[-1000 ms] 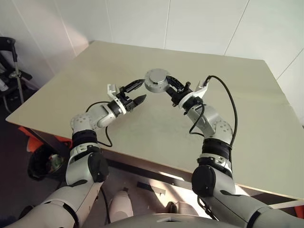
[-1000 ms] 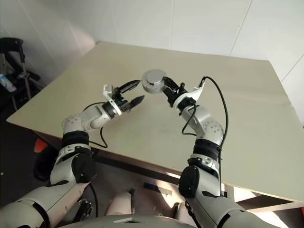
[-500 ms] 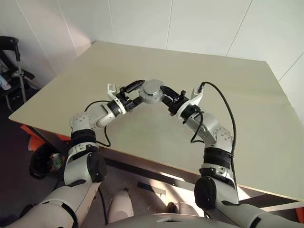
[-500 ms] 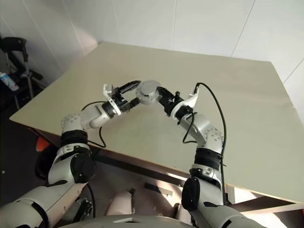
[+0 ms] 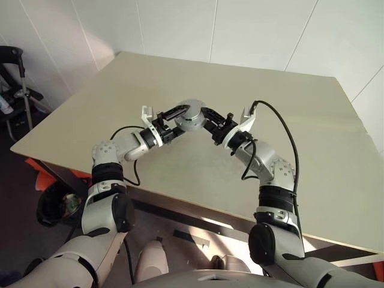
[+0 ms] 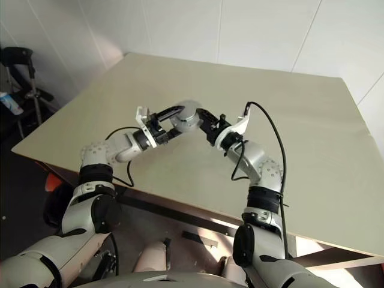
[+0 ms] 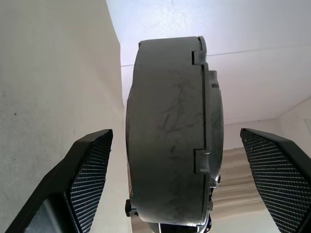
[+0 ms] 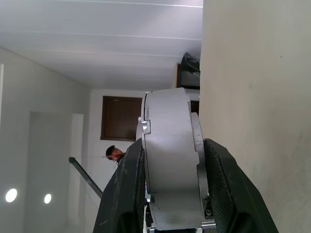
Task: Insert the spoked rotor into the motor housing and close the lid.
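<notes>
Above the tabletop (image 5: 312, 120), the motor housing (image 5: 192, 115) (lid on, edge-on to both wrists) sat clamped in the right fingers (image 8: 221, 184), between the wide-spread left fingers (image 7: 90, 167).

Head stereo pair looks forward and down over the table (image 5: 312, 138). Wrist cams sit close, facing each other across the motor housing (image 7: 167, 141), shared by all views.

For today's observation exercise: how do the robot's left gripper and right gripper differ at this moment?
The right gripper is shut on the closed motor assembly, its fingers pressed against both flat faces. The left gripper is open, its fingers standing apart from the assembly on either side, touching nothing. Both meet at the assembly above the table.
</notes>
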`<state>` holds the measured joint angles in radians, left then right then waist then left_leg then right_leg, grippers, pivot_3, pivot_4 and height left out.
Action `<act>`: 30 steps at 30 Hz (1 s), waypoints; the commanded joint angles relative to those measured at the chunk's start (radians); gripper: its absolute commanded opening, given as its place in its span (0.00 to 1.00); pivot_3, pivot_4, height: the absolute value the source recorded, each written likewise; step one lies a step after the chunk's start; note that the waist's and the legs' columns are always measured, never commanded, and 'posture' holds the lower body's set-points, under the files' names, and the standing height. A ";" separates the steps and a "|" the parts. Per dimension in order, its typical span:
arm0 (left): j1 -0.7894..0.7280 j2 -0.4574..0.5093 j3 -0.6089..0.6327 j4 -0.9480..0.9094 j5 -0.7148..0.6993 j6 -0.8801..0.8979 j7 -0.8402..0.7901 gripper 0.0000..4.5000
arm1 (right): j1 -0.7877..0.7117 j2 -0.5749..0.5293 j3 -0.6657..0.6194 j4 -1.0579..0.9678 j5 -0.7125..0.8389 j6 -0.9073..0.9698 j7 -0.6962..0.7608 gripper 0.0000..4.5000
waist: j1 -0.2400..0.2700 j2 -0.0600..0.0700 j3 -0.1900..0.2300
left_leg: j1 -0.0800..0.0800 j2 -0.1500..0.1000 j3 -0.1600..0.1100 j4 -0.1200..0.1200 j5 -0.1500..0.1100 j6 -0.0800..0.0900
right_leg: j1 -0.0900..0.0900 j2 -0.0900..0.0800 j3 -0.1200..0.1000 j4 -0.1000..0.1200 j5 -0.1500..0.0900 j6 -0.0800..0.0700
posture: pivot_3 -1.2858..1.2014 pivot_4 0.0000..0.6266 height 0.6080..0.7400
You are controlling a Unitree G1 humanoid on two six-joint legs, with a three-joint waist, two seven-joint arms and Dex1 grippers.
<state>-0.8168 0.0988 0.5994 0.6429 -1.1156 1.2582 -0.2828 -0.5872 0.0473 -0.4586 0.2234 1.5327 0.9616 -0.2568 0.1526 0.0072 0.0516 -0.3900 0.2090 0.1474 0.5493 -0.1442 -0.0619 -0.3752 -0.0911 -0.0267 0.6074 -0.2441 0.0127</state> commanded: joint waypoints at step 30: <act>-0.003 0.010 0.002 -0.055 -0.022 -0.029 -0.024 0.46 | -0.026 -0.073 0.090 -0.069 -0.089 -0.048 0.190 0.51 | 0.000 0.000 0.000 | -0.005 0.000 -0.001 0.008 0.000 0.001 | 0.000 0.000 0.000 0.001 0.002 0.002 | 0.52 0.00 1.00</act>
<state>-0.8080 0.1064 0.5989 0.6308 -1.1154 1.2293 -0.2908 -0.5812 -0.0232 -0.3771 0.2190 1.4409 0.9239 -0.1043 0.1529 0.0071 0.0516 -0.3951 0.2093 0.1459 0.5580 -0.1451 -0.0606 -0.3753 -0.0912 -0.0270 0.6083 -0.2424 0.0152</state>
